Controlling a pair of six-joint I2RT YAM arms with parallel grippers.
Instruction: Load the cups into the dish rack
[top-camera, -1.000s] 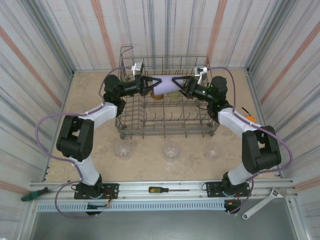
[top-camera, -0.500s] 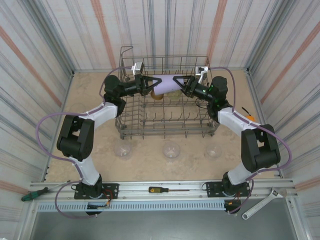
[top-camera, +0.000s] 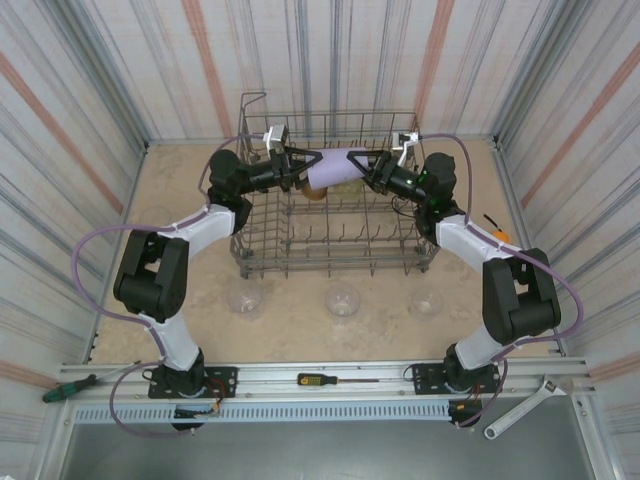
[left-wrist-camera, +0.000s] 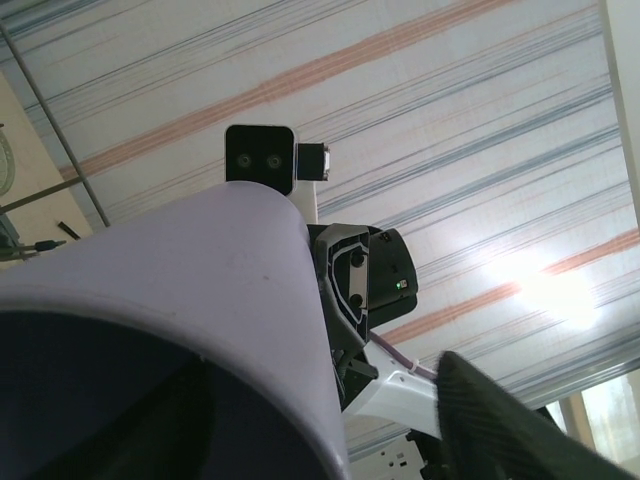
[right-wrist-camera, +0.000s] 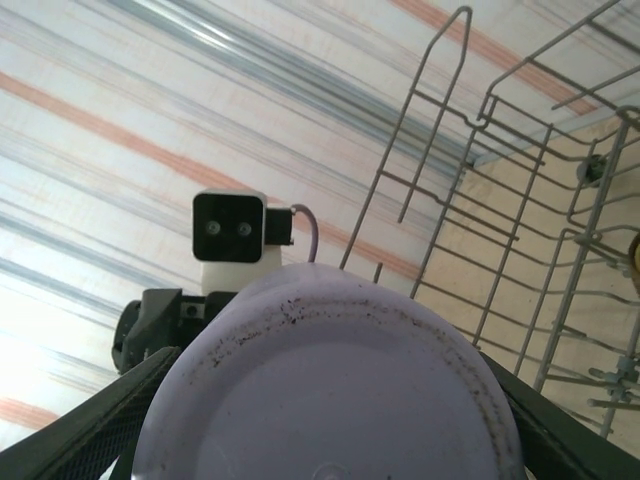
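— So, where is the lavender cup (top-camera: 335, 168)?

— In the air, lying on its side over the far end of the dish rack (top-camera: 330, 262), a little above the centre of the top view. It hangs between the two hands, above the rack's wires.

— Which one has it?

— The right hand (top-camera: 358, 166). In its wrist view the cup's (right-wrist-camera: 330, 390) flat base faces the lens, low in the frame. A dark finger (right-wrist-camera: 70, 440) flanks it at each lower corner, so that hand is clamped on the base end.

— And the left hand (top-camera: 310, 167)?

— Its jaws are spread at the cup's open mouth. In the left wrist view the cup (left-wrist-camera: 200, 300) takes up the lower left, and one finger (left-wrist-camera: 500, 420) sits at the lower right with a gap between it and the cup. The other finger is inside the cup's mouth, but I can't say whether it touches.

— Anything else by the rack?

— An amber cup (top-camera: 315, 192) shows through the wires just below the lavender one, at the rack's far end.

— And the others?

— Three clear cups (top-camera: 343, 298) stand in a row on the table (top-camera: 180, 210), just in front of the rack's near wall, in the lower middle of the frame.
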